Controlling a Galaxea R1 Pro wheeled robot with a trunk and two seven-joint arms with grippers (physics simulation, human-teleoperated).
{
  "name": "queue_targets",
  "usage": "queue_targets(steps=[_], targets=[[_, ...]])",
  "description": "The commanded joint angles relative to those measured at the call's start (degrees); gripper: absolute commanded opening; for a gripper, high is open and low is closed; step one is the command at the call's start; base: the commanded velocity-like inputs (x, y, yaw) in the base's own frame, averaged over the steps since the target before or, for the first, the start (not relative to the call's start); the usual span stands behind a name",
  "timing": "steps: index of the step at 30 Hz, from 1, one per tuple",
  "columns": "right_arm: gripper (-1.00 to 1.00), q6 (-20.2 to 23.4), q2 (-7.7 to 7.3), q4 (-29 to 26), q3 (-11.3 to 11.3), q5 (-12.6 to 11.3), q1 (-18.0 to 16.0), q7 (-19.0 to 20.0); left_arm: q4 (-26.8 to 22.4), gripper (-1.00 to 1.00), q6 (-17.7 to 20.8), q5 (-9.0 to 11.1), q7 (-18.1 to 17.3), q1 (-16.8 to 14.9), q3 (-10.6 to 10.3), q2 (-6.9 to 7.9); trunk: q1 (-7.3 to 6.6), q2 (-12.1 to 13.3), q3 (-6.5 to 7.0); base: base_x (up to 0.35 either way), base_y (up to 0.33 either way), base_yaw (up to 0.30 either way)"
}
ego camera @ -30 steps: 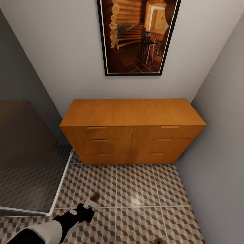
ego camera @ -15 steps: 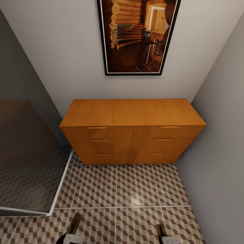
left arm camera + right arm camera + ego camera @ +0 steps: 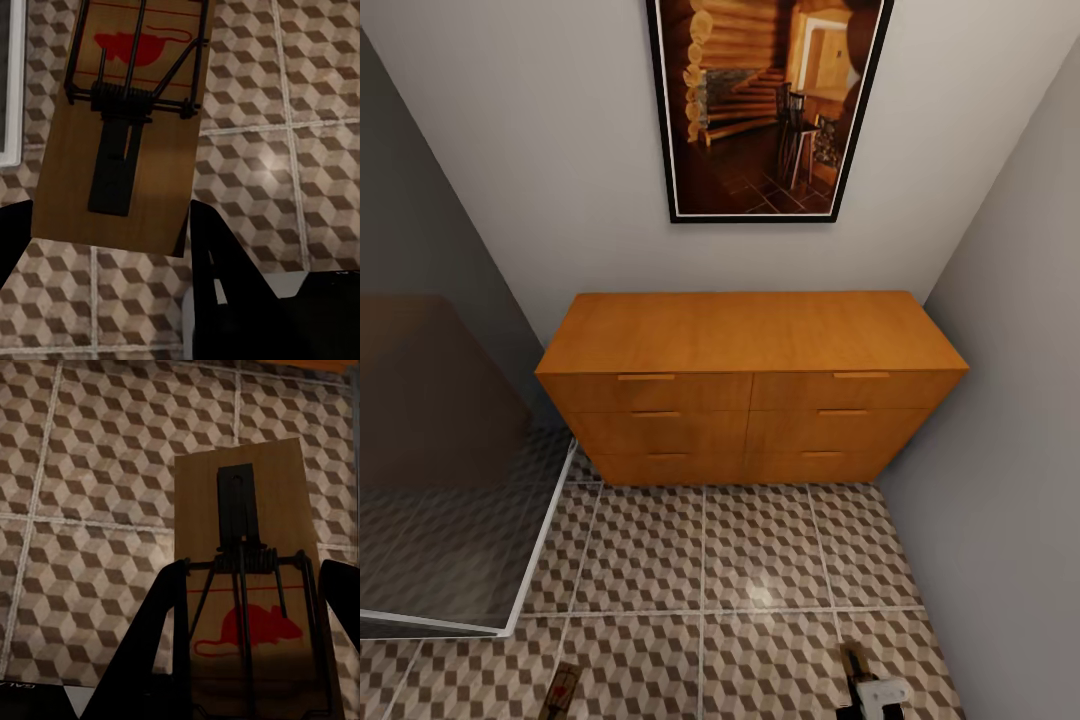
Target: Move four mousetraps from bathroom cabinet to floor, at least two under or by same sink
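The orange-brown cabinet [image 3: 750, 385] stands against the far wall with all its drawers closed. In the left wrist view, my left gripper [image 3: 105, 225] is shut on a mousetrap [image 3: 124, 142], a wooden board with a red mouse print, above the bathroom floor [image 3: 285, 112]. That trap's end [image 3: 563, 688] peeks in at the head view's bottom left. My right gripper [image 3: 255, 574] is shut on a second mousetrap [image 3: 241, 562] over the cube-patterned tiles [image 3: 90, 472]. In the head view this gripper [image 3: 857, 682] is at the bottom right with its trap [image 3: 852, 660]. The sink is out of view.
A glass shower screen with a white base rail [image 3: 535, 560] borders the floor on the left. A grey wall [image 3: 1000, 450] closes the right side. A framed picture [image 3: 765, 105] hangs above the cabinet. Open tiles [image 3: 710, 560] lie before the cabinet.
My left arm has dropped toward the head view's bottom edge, leaving just its trap's end showing. My right gripper has risen into view at the bottom right, holding its trap.
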Motion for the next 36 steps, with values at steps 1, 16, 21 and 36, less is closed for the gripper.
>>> queue_targets(steps=[1, 16, 21, 36], targets=[[-1.00, -0.9, -0.05, 0.7, 0.5, -0.2, 0.0, -0.3, 0.2, -1.00, -0.3, -0.1, 0.6, -0.1, -0.5, -0.04, 0.03, -0.1, -0.08, 0.000, 0.000, 0.000], [-1.00, -2.5, -0.03, 2.0, 0.5, -0.4, 0.0, -0.3, 0.1, -1.00, -0.3, -0.1, 0.6, 0.0, -0.4, -0.46, 0.03, -0.1, -0.08, 0.000, 0.000, 0.000], [-1.00, -2.5, 0.12, 2.0, 0.3, -0.4, 0.0, -0.5, 0.1, -1.00, -0.3, -0.1, 0.6, 0.0, -0.3, -0.42, 0.03, -0.1, -0.07, 0.000, 0.000, 0.000], [-1.00, -2.5, 0.07, 2.0, 0.3, -0.4, 0.0, -0.5, 0.1, -1.00, -0.5, 0.2, 0.6, 0.0, -0.2, -0.39, 0.03, -0.1, 1.08, 0.000, 0.000, -0.012]])
